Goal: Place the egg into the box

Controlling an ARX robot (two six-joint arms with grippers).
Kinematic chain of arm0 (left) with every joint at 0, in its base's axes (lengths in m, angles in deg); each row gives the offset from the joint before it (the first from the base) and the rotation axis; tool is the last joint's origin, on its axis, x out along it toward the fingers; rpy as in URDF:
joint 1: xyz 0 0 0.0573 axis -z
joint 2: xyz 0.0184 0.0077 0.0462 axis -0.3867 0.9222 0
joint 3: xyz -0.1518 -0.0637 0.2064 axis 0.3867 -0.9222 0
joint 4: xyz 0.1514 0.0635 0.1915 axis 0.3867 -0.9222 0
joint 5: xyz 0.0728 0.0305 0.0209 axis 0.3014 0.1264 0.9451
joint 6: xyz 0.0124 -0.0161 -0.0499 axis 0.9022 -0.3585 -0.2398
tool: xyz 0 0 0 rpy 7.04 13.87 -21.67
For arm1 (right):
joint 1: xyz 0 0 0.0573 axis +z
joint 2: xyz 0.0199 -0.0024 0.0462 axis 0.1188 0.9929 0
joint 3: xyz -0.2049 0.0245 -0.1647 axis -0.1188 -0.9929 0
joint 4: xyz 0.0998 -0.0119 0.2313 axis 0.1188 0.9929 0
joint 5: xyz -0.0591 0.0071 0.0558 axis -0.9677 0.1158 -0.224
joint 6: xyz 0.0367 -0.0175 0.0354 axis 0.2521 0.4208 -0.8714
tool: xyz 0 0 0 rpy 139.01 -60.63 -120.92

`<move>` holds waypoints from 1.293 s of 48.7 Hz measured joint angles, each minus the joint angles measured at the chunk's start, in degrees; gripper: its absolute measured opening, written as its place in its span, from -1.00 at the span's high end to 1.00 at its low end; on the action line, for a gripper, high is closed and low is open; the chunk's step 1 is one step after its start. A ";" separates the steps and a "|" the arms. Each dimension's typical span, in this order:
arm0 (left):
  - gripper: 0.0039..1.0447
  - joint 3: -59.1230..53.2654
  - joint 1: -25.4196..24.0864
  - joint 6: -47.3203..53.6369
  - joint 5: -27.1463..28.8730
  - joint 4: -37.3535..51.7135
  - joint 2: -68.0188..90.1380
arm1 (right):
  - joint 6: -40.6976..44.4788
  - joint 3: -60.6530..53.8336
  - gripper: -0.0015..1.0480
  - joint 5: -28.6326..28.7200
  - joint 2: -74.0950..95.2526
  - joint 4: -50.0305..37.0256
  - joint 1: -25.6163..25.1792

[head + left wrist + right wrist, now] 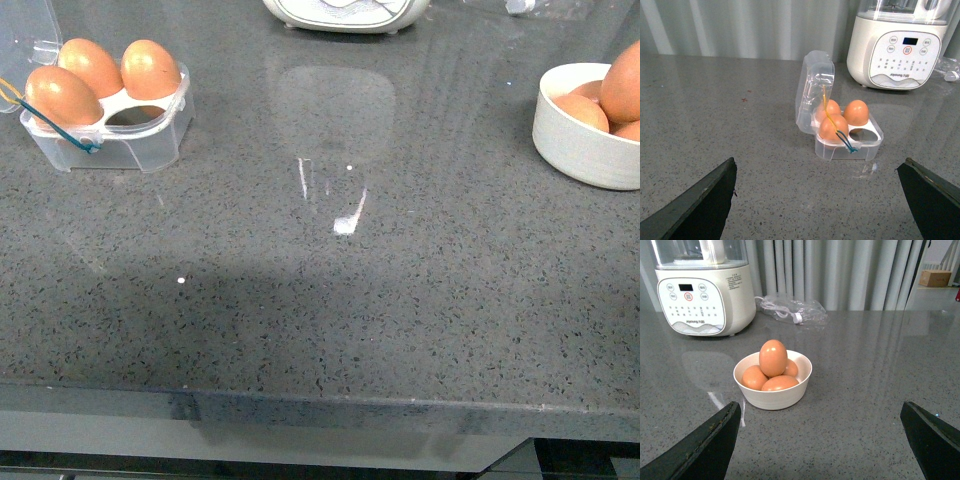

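Observation:
The clear egg box [150,140] stands at the far left of the counter, lid open, with three orange-brown eggs in it and one cell empty. It also shows in the left wrist view [862,147], ahead of my open, empty left gripper [817,200]. A white bowl [570,145] at the far right holds several eggs; the top egg [773,357] stands above the others. The bowl [780,397] lies ahead of my open, empty right gripper [820,440]. Neither gripper shows in the front view.
A white blender base [900,50] stands at the back of the counter, also in the right wrist view [700,300]. A clear bag with a cable [792,310] lies beside it. The counter's front edge [320,400] runs across the near side.

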 joint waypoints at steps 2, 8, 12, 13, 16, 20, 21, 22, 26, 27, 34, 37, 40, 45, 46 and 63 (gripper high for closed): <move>-0.87 0.00 0.00 0.00 0.00 0.00 0.00 | 0.02 0.00 -0.86 0.00 0.00 0.00 0.00; -0.87 0.00 0.00 0.00 0.00 0.00 0.00 | 0.02 0.00 -0.86 0.00 0.00 0.00 0.00; -0.87 0.00 0.00 0.00 0.00 0.00 0.00 | 0.02 0.00 -0.86 0.00 0.00 0.00 0.00; -0.87 0.00 0.00 0.00 0.00 0.00 0.00 | 0.02 0.00 -0.86 0.00 0.00 0.00 0.00; -0.87 0.00 0.00 0.00 0.00 0.00 0.00 | 0.02 0.00 -0.86 0.00 0.00 0.00 0.00; -0.87 0.00 0.00 0.00 0.00 0.00 0.00 | 0.00 0.00 -0.86 0.00 0.00 0.00 0.00; -0.87 0.00 0.00 0.00 0.00 0.00 0.00 | 0.02 0.00 -0.86 0.00 0.00 0.00 0.00; -0.87 0.00 0.00 0.00 0.00 0.00 0.00 | 0.00 0.00 -0.86 0.00 0.00 0.00 0.00; -0.87 0.00 0.00 0.00 0.00 0.00 0.00 | 0.02 0.00 -0.86 0.00 0.00 0.00 0.00; -0.87 0.00 0.00 0.00 0.00 0.00 0.00 | 0.02 0.00 -0.86 0.00 0.00 0.00 0.00; -0.87 0.00 0.00 0.00 0.00 0.00 0.00 | 0.02 0.00 -0.86 0.00 0.00 0.00 0.00; -0.87 0.00 0.00 0.00 0.00 0.00 0.00 | 0.02 0.00 -0.86 0.00 0.00 0.00 0.00; -0.87 0.00 0.00 0.00 0.00 0.00 0.00 | 0.02 0.00 -0.86 0.00 0.00 0.00 0.00; -0.87 0.00 0.00 0.00 0.00 0.00 0.00 | 0.02 0.00 -0.86 0.00 0.00 0.00 0.00; -0.87 0.00 0.00 0.00 0.00 0.00 0.00 | 0.02 0.00 -0.86 0.00 0.00 0.00 0.00; -0.87 0.00 0.00 0.00 0.00 0.00 0.00 | 0.00 0.00 -0.86 0.00 0.00 0.00 0.00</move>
